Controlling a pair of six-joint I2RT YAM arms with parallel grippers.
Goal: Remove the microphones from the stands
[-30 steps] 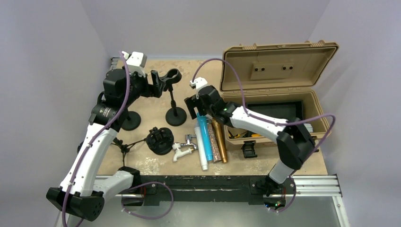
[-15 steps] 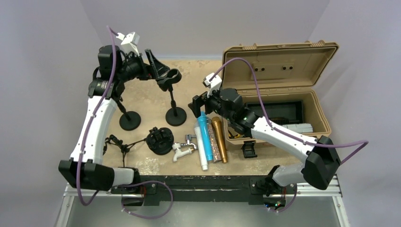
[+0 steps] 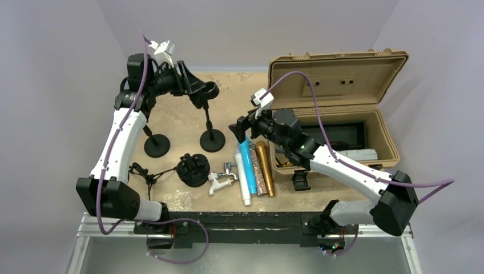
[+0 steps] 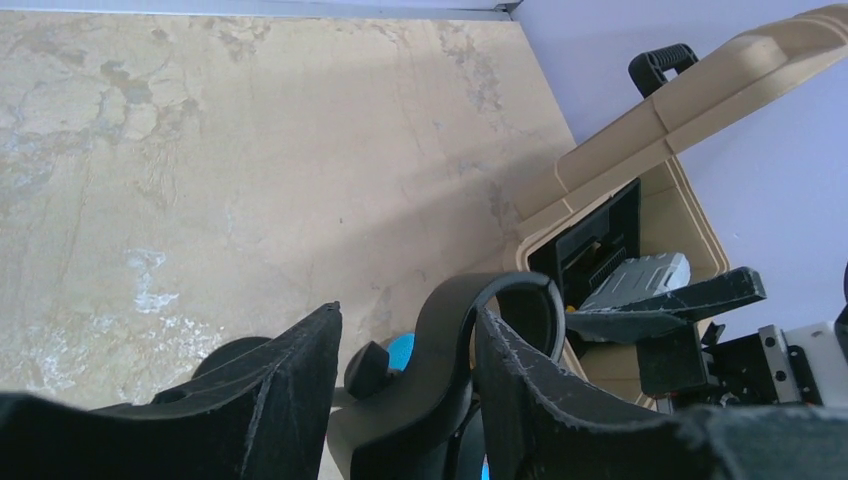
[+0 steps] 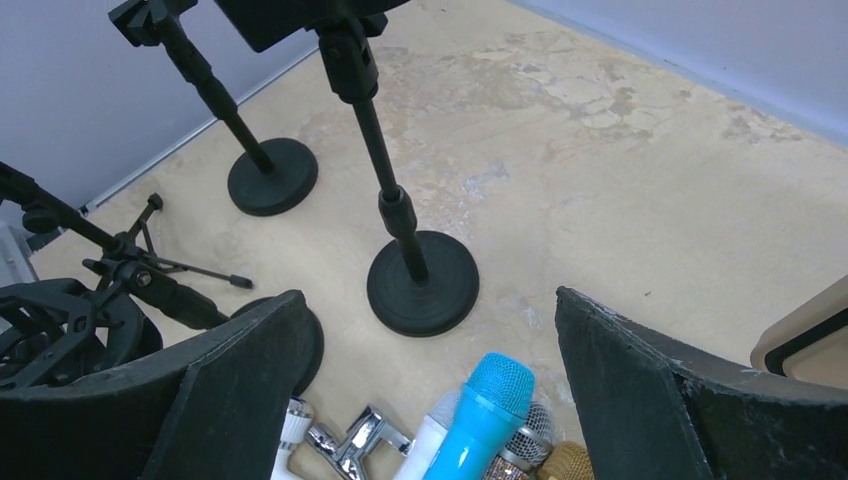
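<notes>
The black microphone stand [image 3: 211, 134] stands mid-table, and its clip [image 3: 209, 90] is empty. My left gripper [image 3: 196, 87] is open with its fingers either side of the clip [image 4: 450, 340]. The right finger touches the clip and the left finger stands apart from it. A blue microphone [image 3: 247, 162] lies flat on the table with gold [image 3: 264, 168], glitter and white ones beside it. My right gripper [image 3: 242, 127] is open and empty high above the blue microphone's head [image 5: 492, 395]. The stand's base [image 5: 422, 283] lies beyond it.
A second black stand [image 3: 157, 144] stands left of the first. A black shock mount [image 3: 193, 169] and a chrome faucet [image 3: 224, 176] lie near the front. An open tan case [image 3: 337, 114] fills the right side, close to my right arm.
My left arm has swung up and back, its gripper staying at the clip. My right arm's elbow has moved right and toward the front, while its gripper stays over the microphone heads.
</notes>
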